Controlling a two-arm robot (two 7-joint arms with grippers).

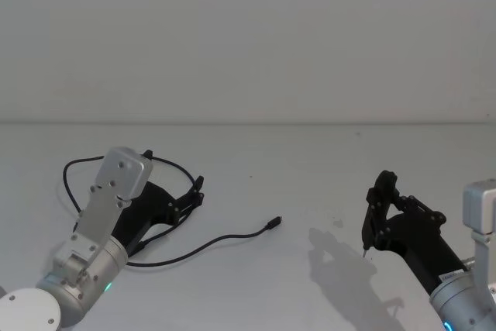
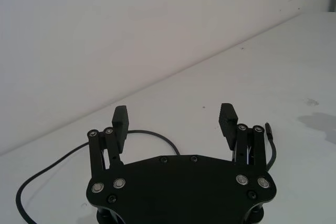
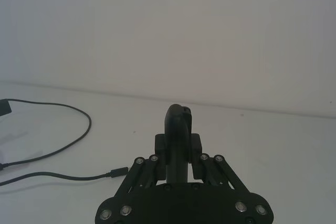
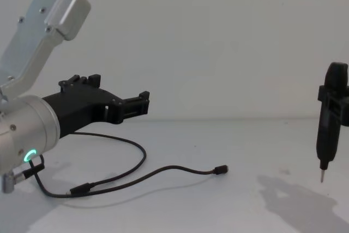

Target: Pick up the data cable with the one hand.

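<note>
The data cable lies on the white table as a thin black line. It loops behind my left arm and ends in a small plug near the middle. My left gripper hovers open just above the far part of the loop, holding nothing. In the left wrist view the cable runs across the table beyond the open fingers. The chest view shows the left gripper raised off the cable. My right gripper is closed on a black pen-like tool at the right, well away from the plug.
The white table meets a plain white wall at the back. The thin tip of the black tool hangs below the right gripper body, casting a shadow on the table.
</note>
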